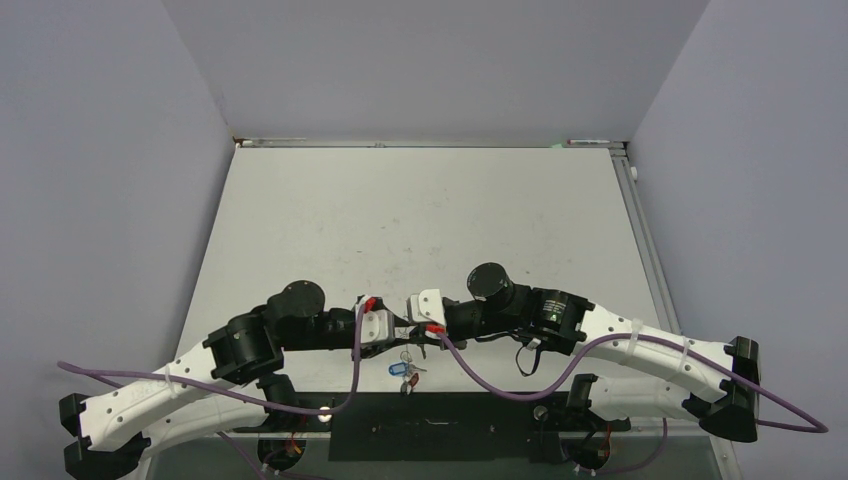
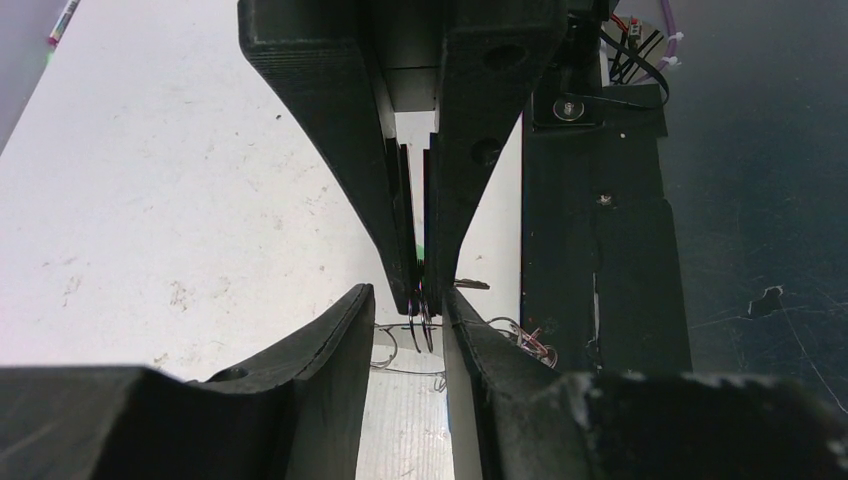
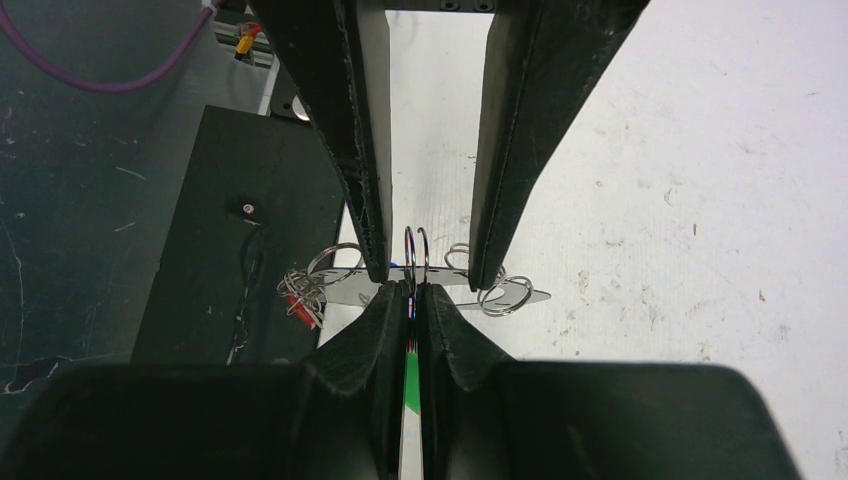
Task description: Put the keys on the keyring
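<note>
My left gripper (image 1: 390, 332) and right gripper (image 1: 414, 326) meet tip to tip near the table's front edge. In the right wrist view the left gripper (image 3: 430, 270) stands part open at the silver keyring (image 3: 520, 293). Small split rings (image 3: 505, 292) hang along the keyring's rim. My right gripper (image 3: 415, 290) is shut on a key with a green tag (image 3: 411, 385), pinched at two upright split rings (image 3: 416, 250). In the left wrist view the keyring's wire (image 2: 400, 372) spans my left fingers (image 2: 340, 340). A blue tag (image 1: 397, 370) and a red-tagged key bunch (image 3: 303, 308) hang below.
A black mat (image 1: 440, 425) lies at the table's near edge between the arm bases, right under the hanging keys. Purple cables (image 1: 480, 385) loop off both wrists. The white tabletop (image 1: 420, 220) stretches back to the grey walls.
</note>
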Available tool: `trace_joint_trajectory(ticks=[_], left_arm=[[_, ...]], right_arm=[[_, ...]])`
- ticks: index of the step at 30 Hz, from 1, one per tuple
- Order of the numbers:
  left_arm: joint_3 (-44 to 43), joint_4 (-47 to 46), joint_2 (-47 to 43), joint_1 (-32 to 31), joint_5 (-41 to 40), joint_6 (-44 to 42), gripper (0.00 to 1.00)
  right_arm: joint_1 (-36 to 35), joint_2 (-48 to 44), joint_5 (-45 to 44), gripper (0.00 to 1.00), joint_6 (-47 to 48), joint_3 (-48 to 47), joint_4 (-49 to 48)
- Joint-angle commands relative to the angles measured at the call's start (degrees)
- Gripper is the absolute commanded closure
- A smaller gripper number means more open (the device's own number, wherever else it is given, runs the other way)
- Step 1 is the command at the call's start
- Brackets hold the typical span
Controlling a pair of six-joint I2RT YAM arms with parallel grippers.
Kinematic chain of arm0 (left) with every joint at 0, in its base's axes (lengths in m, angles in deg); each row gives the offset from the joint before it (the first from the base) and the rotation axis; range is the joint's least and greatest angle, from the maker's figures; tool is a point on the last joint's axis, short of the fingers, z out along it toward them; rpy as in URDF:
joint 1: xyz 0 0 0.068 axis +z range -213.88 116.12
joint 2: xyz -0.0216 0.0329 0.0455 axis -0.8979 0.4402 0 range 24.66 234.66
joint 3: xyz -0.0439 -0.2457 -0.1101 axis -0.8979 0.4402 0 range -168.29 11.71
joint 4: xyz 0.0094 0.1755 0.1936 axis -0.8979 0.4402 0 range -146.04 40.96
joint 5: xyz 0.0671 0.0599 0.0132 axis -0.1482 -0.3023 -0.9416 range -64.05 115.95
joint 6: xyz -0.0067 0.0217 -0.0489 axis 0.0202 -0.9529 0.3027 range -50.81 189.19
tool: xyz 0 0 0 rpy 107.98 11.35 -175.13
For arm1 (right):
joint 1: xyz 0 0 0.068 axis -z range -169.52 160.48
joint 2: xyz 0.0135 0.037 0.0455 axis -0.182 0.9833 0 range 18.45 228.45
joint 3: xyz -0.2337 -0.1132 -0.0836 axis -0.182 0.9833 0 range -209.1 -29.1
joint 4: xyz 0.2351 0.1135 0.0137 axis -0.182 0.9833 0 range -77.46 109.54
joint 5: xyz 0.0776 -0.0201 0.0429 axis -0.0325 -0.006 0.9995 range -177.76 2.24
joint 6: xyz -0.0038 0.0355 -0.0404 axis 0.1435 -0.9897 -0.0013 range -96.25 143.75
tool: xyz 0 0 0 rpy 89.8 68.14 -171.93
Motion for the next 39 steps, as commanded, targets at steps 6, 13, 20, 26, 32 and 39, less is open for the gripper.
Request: trace_joint_trajectory(ticks=[6, 13, 20, 26, 32, 39], left_arm=[[0.19, -3.58, 0.30, 0.02, 0.49, 1.10, 0.76], [0.52, -3.52, 0.48, -0.04, 0.14, 1.01, 0.77], [0.63, -3.57, 0.94, -0.02, 0.17, 0.92, 0.81], [0.82, -4.51, 0.69, 0.03, 0.61, 1.35, 0.84], [0.79, -5.23, -0.13, -0.03, 0.03, 1.84, 0.78], [1.20, -5.72, -0.30, 0.02, 0.00, 2.06, 0.83]], right_arm=[[0.10, -1.89, 0.81, 0.95, -0.34, -0.86, -4.12], [0.10, -2.34, 0.59, 0.95, -0.28, -0.59, -4.56], [0.10, -2.37, 0.49, 0.95, -0.40, -0.56, -4.71], [0.10, -2.13, 0.73, 0.95, -0.38, -0.50, -4.73], [0.15, -2.15, 0.60, 0.95, -0.40, -0.50, -4.73], [0.10, -2.32, 0.57, 0.95, -0.38, -0.41, -4.77]])
